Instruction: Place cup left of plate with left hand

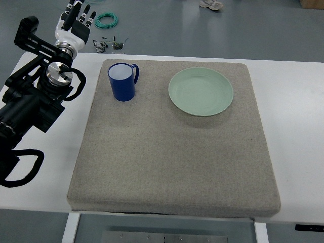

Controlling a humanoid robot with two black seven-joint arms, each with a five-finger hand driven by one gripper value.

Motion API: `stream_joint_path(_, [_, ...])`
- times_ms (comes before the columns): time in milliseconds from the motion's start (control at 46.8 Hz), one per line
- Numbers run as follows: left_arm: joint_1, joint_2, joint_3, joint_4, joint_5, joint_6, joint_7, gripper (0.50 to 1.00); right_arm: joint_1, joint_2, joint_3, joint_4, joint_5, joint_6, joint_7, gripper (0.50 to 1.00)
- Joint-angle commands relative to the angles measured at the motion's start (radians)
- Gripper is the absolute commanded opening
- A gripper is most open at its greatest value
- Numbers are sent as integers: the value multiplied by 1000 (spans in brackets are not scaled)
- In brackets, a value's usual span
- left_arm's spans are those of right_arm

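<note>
left hand (pixel 76 21): fingers spread, held nothing, off the mat (pixel 172 167).
cup (pixel 122 81): upright, right of and nearer than the hand, apart.
plate (pixel 201 91): farther right, past cup.
right arm: unseen.

Blue mug (pixel 122 82): upright, white inside, handle toward upper right, upper left of frame on grey mat | Pale green plate (pixel 201 91): round, lying flat, right way up, upper centre-right of frame on same mat | Relation: mug left of plate, apart, not touching; no hand on either.
</note>
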Motion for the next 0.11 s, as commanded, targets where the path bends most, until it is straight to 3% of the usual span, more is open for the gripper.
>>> stream_joint_path(0, [0, 1, 1, -1, 0, 1, 0, 996, 0, 0, 0, 0, 1, 0, 1, 934])
stream_joint_path(85, [0, 4, 6, 0, 0, 0, 0, 996, 0, 0, 0, 0, -1, 0, 1, 934])
